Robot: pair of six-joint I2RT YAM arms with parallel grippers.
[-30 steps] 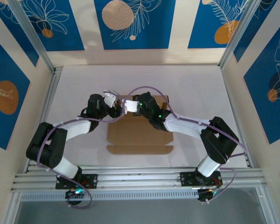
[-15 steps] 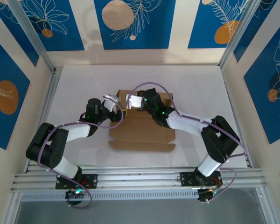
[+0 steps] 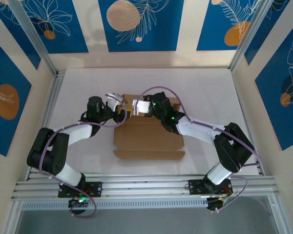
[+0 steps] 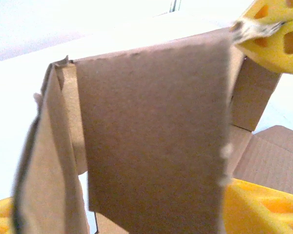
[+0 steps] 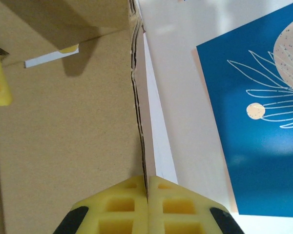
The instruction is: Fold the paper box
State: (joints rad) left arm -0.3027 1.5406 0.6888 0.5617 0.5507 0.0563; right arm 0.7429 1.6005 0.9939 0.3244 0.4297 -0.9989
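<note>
While the box [image 3: 147,139] lies in the middle of the table [image 3: 210,87] with its far wall raised, my right tool [image 5: 147,184] is pressed together, pinching that wall's thin edge. My left tool [image 3: 118,105] is spread, its yellow fingers [image 4: 273,41] on either side of an upright flap at the far left corner.

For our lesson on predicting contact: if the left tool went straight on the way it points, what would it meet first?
The paper box: its raised brown panel stands directly ahead of the left tool, seemingly very close.
</note>
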